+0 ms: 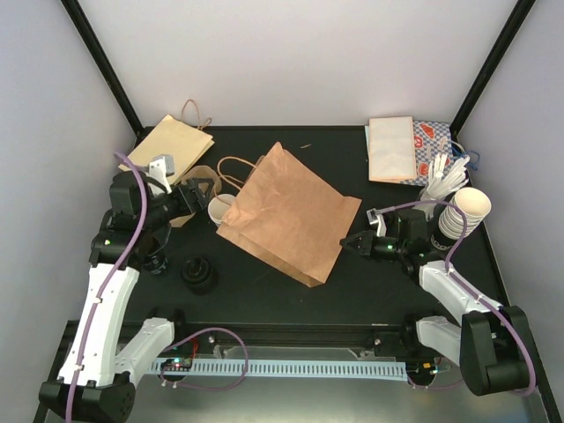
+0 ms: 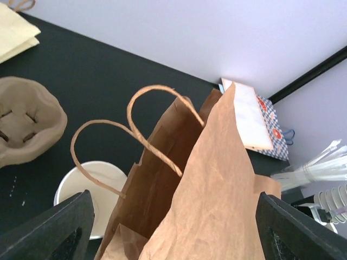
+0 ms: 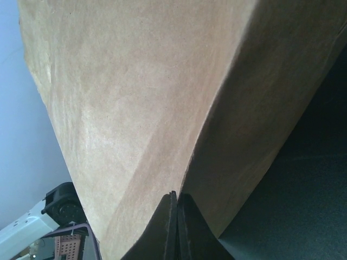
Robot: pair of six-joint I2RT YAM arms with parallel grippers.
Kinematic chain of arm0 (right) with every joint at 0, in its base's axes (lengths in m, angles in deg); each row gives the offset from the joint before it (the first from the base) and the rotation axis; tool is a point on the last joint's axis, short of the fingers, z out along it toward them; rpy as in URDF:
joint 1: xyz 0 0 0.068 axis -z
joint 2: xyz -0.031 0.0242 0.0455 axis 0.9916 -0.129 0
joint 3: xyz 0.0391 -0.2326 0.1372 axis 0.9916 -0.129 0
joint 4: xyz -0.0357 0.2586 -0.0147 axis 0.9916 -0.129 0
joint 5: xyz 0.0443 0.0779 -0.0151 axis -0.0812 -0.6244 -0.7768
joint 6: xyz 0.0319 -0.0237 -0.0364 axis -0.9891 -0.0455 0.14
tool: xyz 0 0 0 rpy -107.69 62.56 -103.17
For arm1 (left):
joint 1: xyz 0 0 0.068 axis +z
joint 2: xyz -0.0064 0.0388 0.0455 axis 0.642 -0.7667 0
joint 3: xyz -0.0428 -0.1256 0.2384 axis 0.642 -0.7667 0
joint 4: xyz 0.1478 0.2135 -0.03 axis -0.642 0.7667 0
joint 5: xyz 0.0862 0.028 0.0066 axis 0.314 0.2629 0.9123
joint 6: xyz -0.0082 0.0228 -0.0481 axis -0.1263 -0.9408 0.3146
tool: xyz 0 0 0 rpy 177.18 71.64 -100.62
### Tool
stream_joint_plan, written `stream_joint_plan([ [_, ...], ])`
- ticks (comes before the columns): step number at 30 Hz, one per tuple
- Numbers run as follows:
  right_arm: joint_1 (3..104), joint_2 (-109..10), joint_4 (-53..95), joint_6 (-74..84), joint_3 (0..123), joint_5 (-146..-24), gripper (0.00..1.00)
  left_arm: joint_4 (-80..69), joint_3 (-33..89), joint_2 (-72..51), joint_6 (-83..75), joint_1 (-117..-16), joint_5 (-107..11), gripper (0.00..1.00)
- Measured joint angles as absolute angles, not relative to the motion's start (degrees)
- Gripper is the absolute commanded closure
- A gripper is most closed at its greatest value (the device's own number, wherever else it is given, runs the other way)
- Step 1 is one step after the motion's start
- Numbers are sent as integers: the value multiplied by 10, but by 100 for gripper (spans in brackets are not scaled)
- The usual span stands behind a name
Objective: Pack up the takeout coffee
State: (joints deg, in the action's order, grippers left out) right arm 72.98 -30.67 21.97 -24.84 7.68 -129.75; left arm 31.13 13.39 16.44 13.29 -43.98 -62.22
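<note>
Two left fingers (image 2: 49, 233) stand wide apart, empty; right fingers (image 3: 169, 227) press together at the bag (image 1: 291, 216).

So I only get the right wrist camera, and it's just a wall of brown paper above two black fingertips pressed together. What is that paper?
Observer: It is a brown paper bag with twisted paper handles, lying on its side on the black table. The right gripper is shut on its bottom end.
Operator: And where's the coffee?
Observer: The small white paper cup stands upright on the table just outside the bag's mouth, not inside it.
Operator: Is anything holding it?
Observer: No. The left gripper is next to it with its jaws wide open, not gripping the cup.
</note>
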Motion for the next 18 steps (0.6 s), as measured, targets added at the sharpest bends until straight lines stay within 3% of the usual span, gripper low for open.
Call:
stream_joint_plan([
  [8,730,-307,219,-239,77,-1298,99,326,170,126,109,-438,-665,29],
  [18,730,-309,219,-236,77,-1298,99,338,177,29,84,-438,-695,26],
])
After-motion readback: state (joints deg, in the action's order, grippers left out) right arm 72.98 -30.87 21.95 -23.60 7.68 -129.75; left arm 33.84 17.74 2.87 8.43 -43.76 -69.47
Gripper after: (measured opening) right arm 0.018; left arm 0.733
